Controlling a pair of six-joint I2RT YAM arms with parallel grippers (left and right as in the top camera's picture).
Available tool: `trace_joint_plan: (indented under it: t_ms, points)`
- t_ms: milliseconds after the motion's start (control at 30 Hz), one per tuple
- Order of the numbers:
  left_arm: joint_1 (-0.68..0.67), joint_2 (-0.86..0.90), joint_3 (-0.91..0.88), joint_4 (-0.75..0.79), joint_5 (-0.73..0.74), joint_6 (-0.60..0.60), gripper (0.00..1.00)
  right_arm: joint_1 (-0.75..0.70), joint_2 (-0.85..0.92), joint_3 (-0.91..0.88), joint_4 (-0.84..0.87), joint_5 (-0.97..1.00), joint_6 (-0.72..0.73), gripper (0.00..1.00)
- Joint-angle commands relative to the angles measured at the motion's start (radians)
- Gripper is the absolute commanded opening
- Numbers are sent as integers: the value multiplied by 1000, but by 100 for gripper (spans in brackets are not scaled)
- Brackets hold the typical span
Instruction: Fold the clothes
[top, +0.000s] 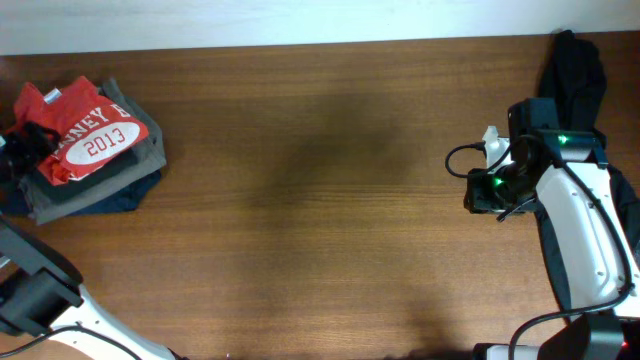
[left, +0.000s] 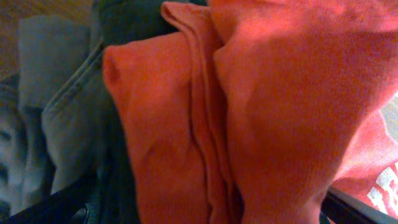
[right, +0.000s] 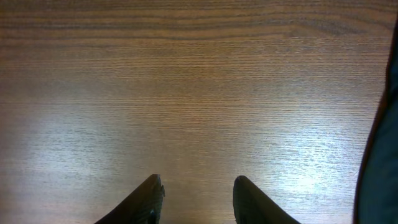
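Observation:
The clothes lie in two places. A red-orange T-shirt with "2013" in a white oval tops a stack at the table's far left. A limp black garment lies at the far right corner. My left gripper sits at the shirt's left end. In the left wrist view the red shirt fills the middle and right of the frame, bunched in folds, and my left gripper is open wide with cloth between its fingers. My right gripper is open above bare wood, and it has nothing between its fingers.
Under the red shirt are a grey garment and a dark blue one; the grey cloth shows beside the shirt. Bare wooden table spans the middle. The table's far edge runs along the top. A dark shape borders the right wrist view.

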Motion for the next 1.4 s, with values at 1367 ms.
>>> trace_joint_plan:
  t_ms: [1367]
  points:
    - [113, -242, 132, -132, 90, -54, 92, -3, -10, 10, -8, 6, 11, 43]
